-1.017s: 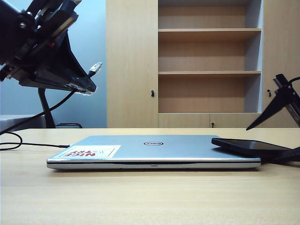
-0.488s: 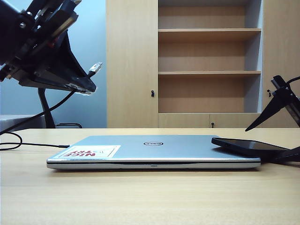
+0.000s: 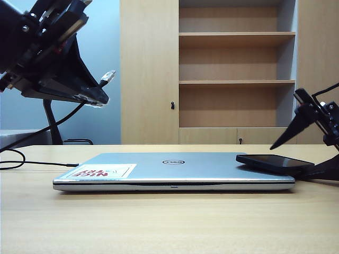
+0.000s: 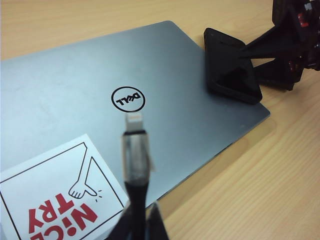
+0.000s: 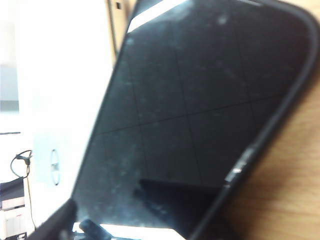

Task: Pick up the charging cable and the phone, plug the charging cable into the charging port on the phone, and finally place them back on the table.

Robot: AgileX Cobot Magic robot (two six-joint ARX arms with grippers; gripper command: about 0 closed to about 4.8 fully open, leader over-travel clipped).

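**A:** Beige table (image 3: 169, 222) up front, laptop (image 3: 175, 169) behind. Phone (image 3: 273, 163) overhangs its 3 o'clock corner; right gripper (image 3: 312, 145) straddles it, jaws apart, holding nothing.

**B:** Risky, a shallow bite could flip it off. Left gripper (image 3: 98, 95), 10 o'clock, is pinched onto the cable (image 4: 134, 150).

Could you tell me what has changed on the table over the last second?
The right claw swung leftward toward the laptop, nudging the phone slightly left; its jaws straddle the phone, not visibly clamped. The left claw stayed raised, holding the charging cable.
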